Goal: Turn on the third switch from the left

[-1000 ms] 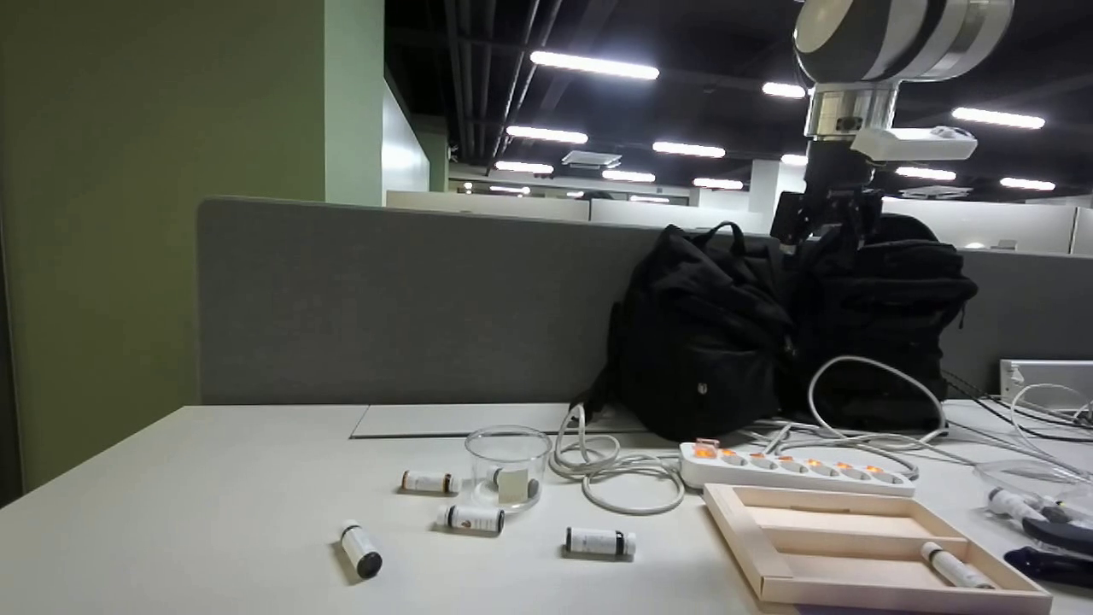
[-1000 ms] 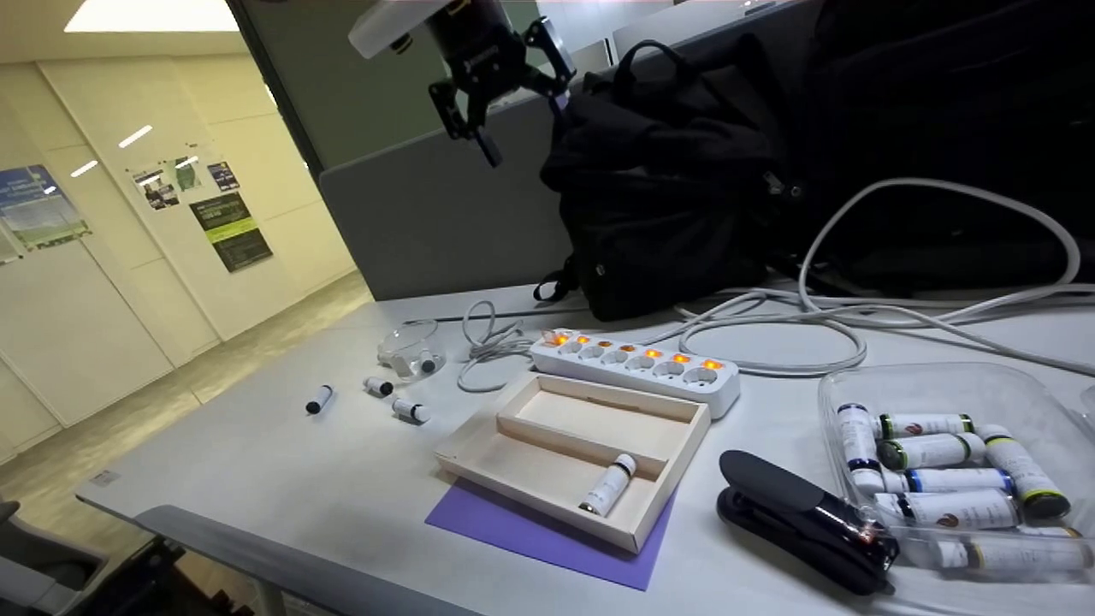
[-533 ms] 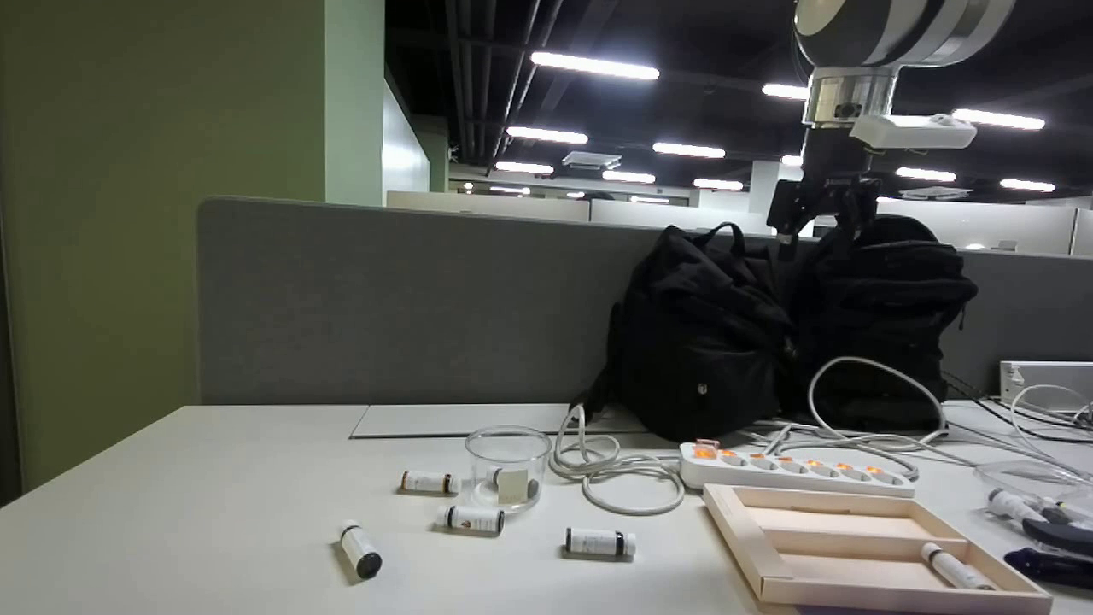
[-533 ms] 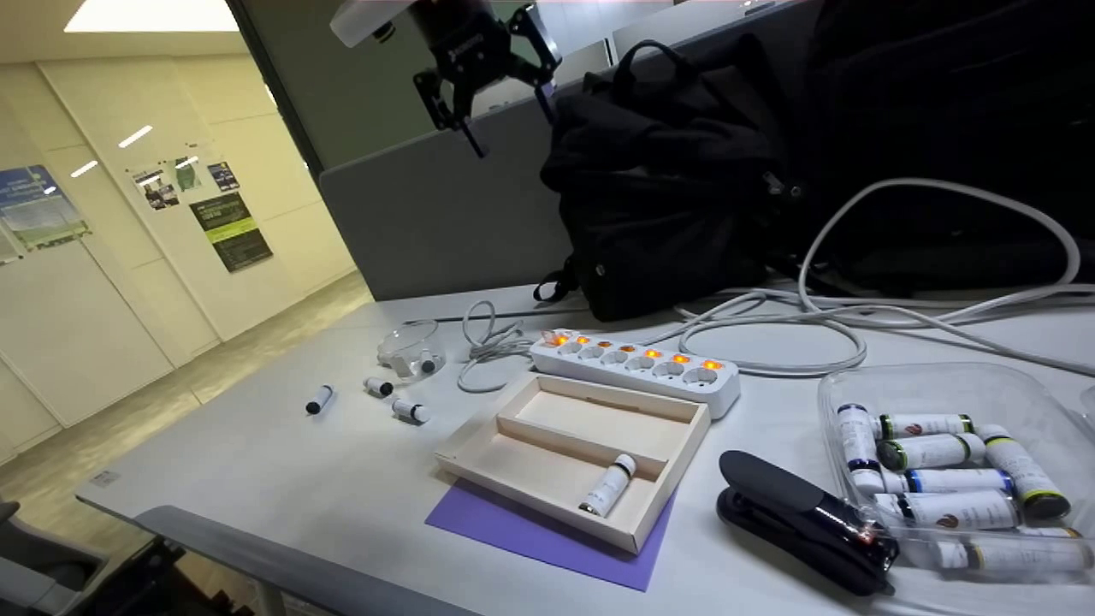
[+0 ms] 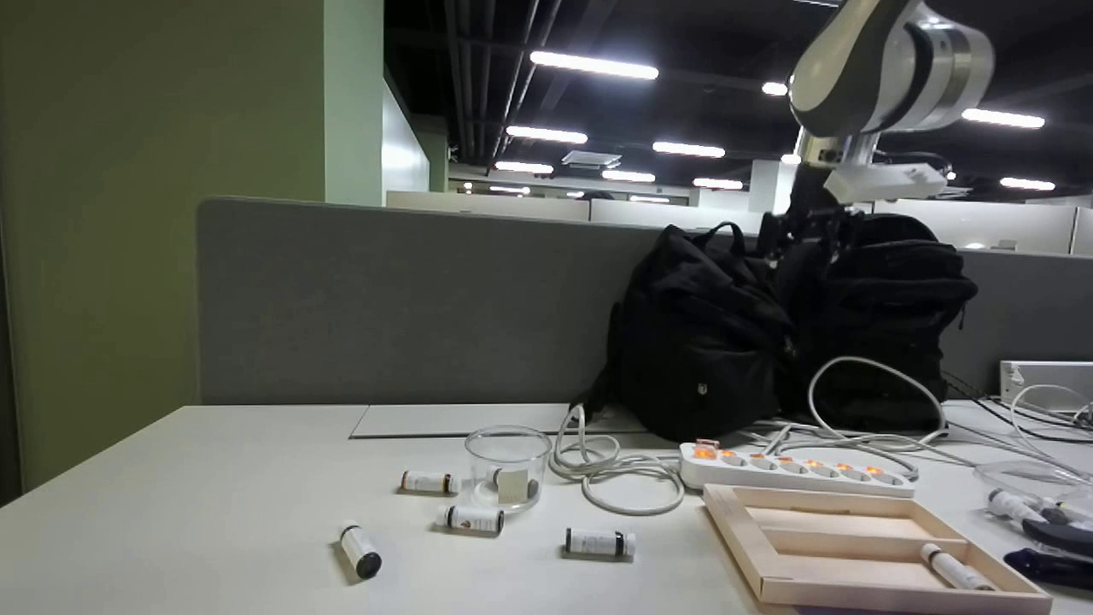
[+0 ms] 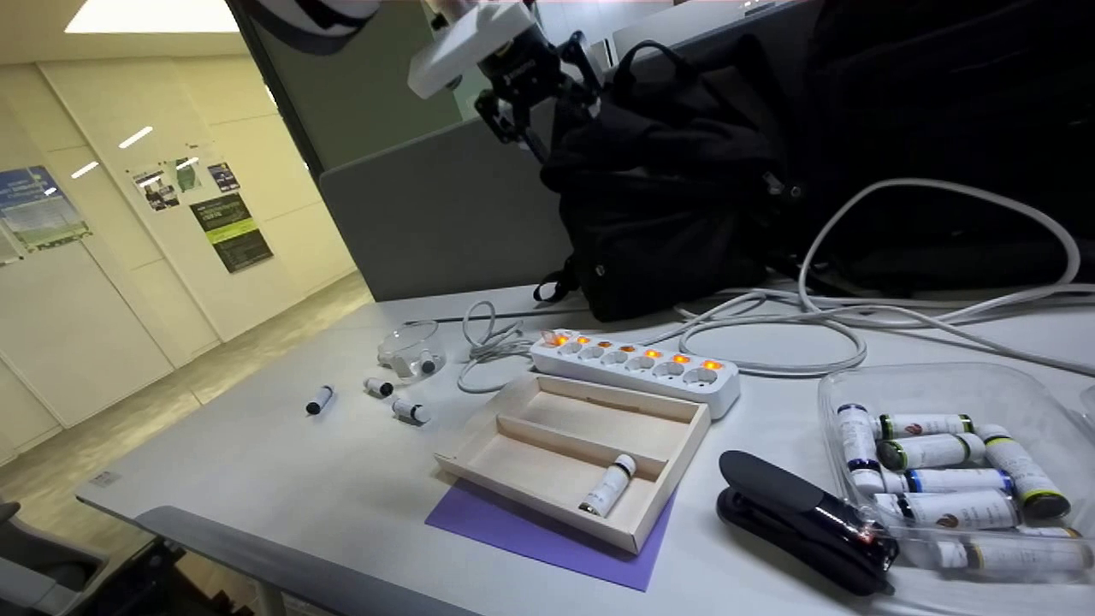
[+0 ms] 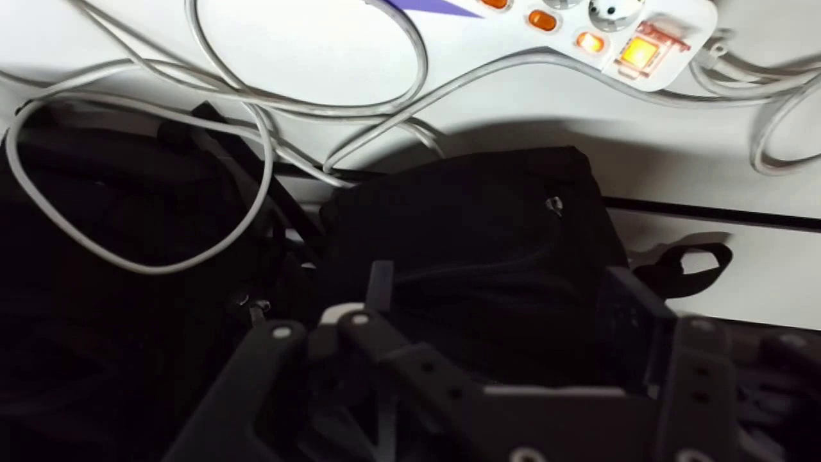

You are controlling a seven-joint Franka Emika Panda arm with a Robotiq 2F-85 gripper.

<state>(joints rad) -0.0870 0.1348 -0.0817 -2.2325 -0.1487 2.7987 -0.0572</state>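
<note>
Third switch (image 7: pixel 542 20) (counting large end switch (image 7: pixel 639 52)): likely stiff; press one edge. Power strip (image 6: pixel 635 370) could slide. Gripper (image 7: pixel 501 276) spread wide, empty.

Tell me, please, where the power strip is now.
In both exterior views, the white power strip lies right of centre, between the wooden tray and the black backpacks.

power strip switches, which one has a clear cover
The square switch, leftmost on the power strip in both exterior views: it alone has a clear reddish cover; the other switches are smaller and uncovered.
</note>
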